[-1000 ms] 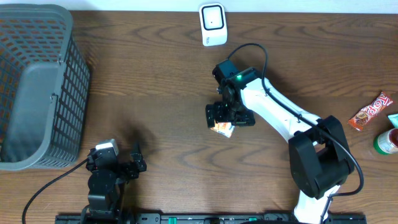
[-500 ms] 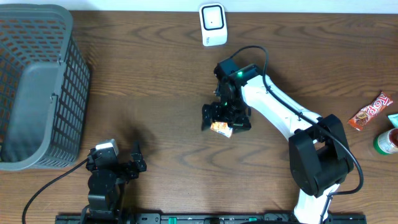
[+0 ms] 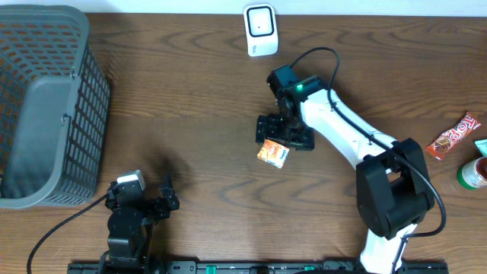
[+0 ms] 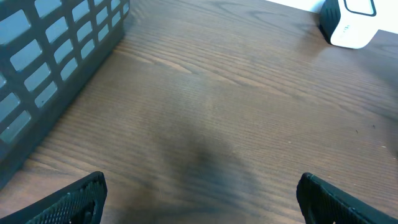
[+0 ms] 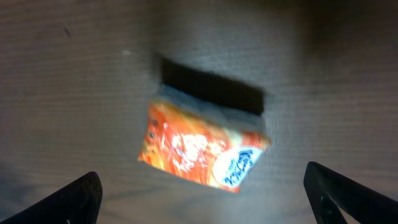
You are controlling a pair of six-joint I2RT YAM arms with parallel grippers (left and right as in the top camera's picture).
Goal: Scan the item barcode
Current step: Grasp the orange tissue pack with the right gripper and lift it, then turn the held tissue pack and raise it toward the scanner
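An orange snack packet (image 3: 272, 154) lies flat on the wooden table, and in the right wrist view the packet (image 5: 202, 152) shows a white-and-blue logo. My right gripper (image 3: 284, 137) hovers just beyond it, open, and the packet lies on the near side of the right gripper (image 5: 205, 205), not between its fingers. The white scanner (image 3: 260, 29) stands at the table's far edge, and the left wrist view shows the scanner (image 4: 351, 22) at top right. My left gripper (image 3: 169, 194) rests open at the near left, and nothing is held in the left gripper (image 4: 202, 199).
A grey mesh basket (image 3: 46, 106) fills the left side, with the basket wall (image 4: 56, 56) close to the left arm. At the right edge lie a red candy bar (image 3: 454, 135) and a green-and-red can (image 3: 473, 173).
The right gripper has shifted a little toward the far side, uncovering the orange packet, which stays on the table. The left arm has not moved.
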